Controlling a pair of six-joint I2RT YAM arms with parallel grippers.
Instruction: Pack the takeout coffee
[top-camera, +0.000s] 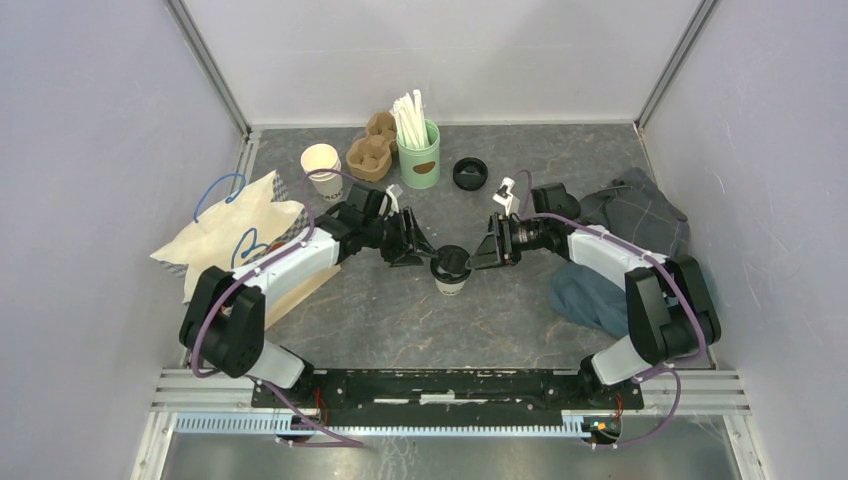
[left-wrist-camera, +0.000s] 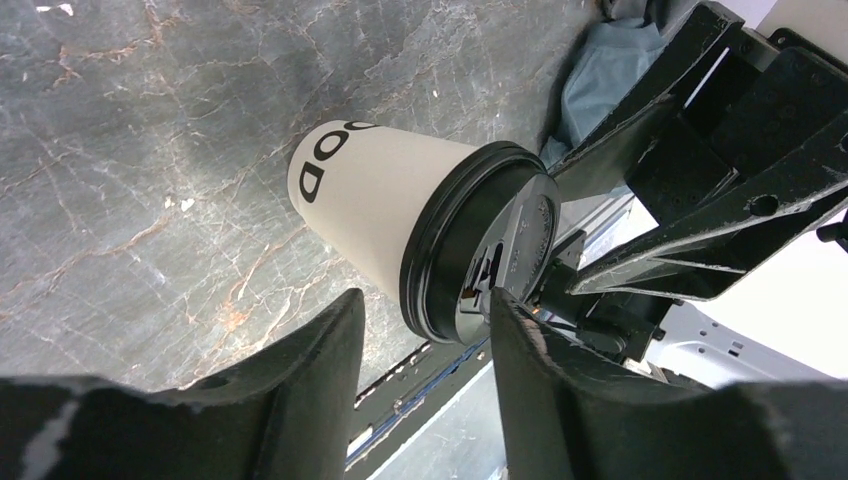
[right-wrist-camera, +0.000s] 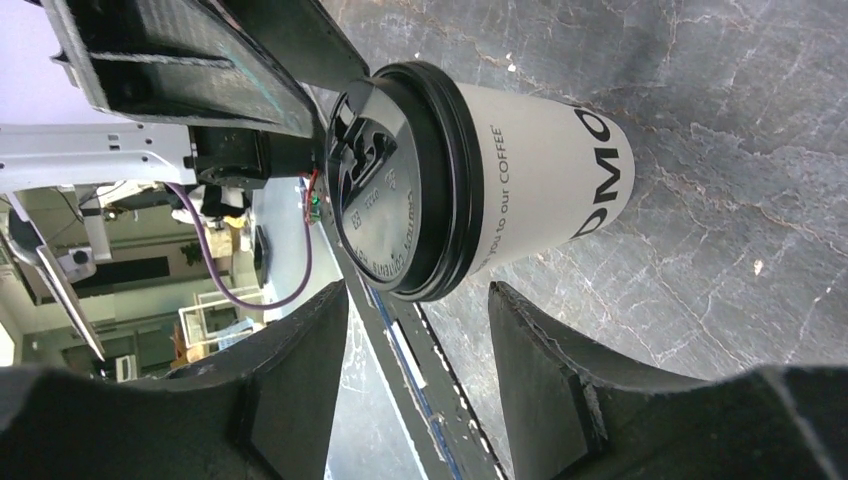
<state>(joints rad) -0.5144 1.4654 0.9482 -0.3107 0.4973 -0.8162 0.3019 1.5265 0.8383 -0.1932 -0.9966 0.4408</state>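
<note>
The takeout coffee (top-camera: 451, 270), a white paper cup with dark print and a black lid, stands upright on the table between the two arms. My left gripper (top-camera: 419, 251) is open just left of the lid. My right gripper (top-camera: 482, 252) is open just right of it. In the left wrist view the cup (left-wrist-camera: 375, 205) lies just past my open left gripper (left-wrist-camera: 425, 335), and its lid edge sits level with the fingertips. In the right wrist view the cup (right-wrist-camera: 540, 170) sits just beyond my open right gripper (right-wrist-camera: 418, 320). Neither gripper holds anything.
A cream paper bag (top-camera: 235, 235) with blue handles lies at the left. At the back are a lidless white cup (top-camera: 321, 165), a cardboard cup carrier (top-camera: 370, 148), a green holder of white sticks (top-camera: 418, 150) and a loose black lid (top-camera: 470, 173). Grey (top-camera: 635, 215) and blue (top-camera: 590, 295) cloths lie at the right.
</note>
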